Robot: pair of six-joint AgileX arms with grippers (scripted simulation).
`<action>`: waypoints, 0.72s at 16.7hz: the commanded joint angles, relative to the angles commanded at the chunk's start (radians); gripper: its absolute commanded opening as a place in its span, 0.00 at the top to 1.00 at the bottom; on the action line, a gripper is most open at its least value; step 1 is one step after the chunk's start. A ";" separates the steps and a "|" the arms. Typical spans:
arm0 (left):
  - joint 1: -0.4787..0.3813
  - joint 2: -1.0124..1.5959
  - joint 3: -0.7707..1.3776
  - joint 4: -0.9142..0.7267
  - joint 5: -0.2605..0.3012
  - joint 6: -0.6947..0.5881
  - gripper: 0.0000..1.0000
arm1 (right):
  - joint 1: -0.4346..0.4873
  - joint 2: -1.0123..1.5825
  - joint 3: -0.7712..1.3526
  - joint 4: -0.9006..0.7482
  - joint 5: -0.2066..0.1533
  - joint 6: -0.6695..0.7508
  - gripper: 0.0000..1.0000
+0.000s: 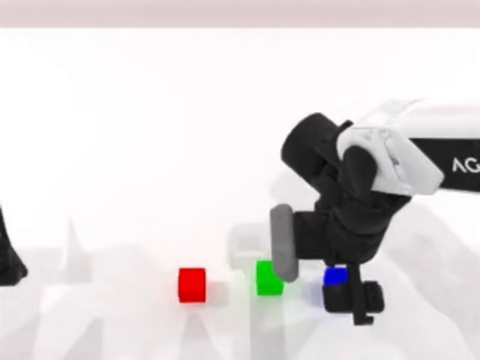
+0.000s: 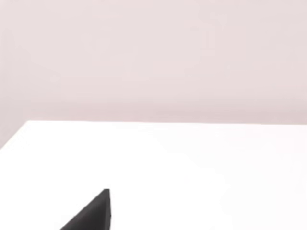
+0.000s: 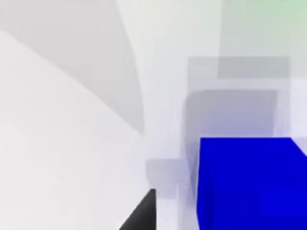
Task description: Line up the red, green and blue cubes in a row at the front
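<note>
Three cubes stand in a row near the table's front edge in the top view: the red cube [image 1: 192, 285] on the left, the green cube [image 1: 267, 278] in the middle, the blue cube [image 1: 334, 276] on the right. My right gripper [image 1: 324, 286] hangs low over the blue cube, open, its fingers standing on either side and wider than the cube. In the right wrist view the blue cube [image 3: 249, 184] rests on the table, apart from the one dark fingertip [image 3: 144, 213] that shows. My left arm [image 1: 9, 262] is parked at the table's left edge.
The white table [image 1: 150, 150] stretches back behind the row. The left wrist view shows only bare table, the far wall and one dark fingertip [image 2: 93, 215]. The right arm's body [image 1: 352, 187] hangs over the table's right middle.
</note>
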 joint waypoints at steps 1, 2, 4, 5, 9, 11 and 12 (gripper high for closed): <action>0.000 0.000 0.000 0.000 0.000 0.000 0.00 | 0.000 0.000 0.000 0.000 0.000 0.000 0.00; 0.000 0.000 0.000 0.000 0.000 0.000 0.00 | 0.000 0.000 0.000 0.000 0.000 0.000 0.00; 0.000 0.000 0.000 0.000 0.000 0.000 0.00 | 0.000 0.000 0.000 0.000 0.000 0.000 0.00; 0.000 0.000 0.000 0.000 0.000 0.000 0.00 | 0.000 0.000 0.000 0.000 0.000 0.000 0.00; 0.000 0.000 0.000 0.000 0.000 0.000 0.00 | -0.002 -0.001 0.000 0.000 0.000 0.000 0.00; 0.000 0.000 0.000 0.000 0.000 0.000 0.00 | 0.001 -0.005 0.016 -0.018 0.000 -0.003 0.00; 0.000 0.000 0.000 0.000 0.000 0.000 0.00 | 0.002 -0.013 0.034 -0.042 0.000 -0.004 0.00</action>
